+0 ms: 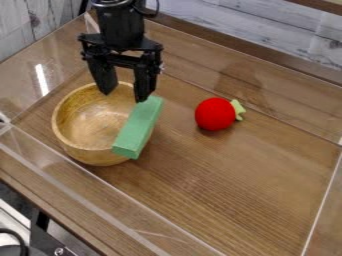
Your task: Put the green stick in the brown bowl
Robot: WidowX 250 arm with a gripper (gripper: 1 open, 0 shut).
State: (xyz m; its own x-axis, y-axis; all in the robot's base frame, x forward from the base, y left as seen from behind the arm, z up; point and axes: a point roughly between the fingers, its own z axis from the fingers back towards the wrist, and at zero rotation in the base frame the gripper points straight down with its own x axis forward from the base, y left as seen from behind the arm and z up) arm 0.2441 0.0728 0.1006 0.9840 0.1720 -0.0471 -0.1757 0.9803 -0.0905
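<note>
Green stick (139,127) tilted on brown bowl (83,128) rim — likely light, rigid; gripper (122,83) released above — regrasp mid-length.

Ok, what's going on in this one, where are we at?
A single robot arm is working over a wooden table. Its tool hangs open above the brown bowl, holding nothing. The green stick lies tilted across the bowl's right rim, its upper end near the tool's fingertips, its lower end over the outer wall. So it is in the bowl only partly. A red fruit sits untouched to the right, apart from the bowl.
</note>
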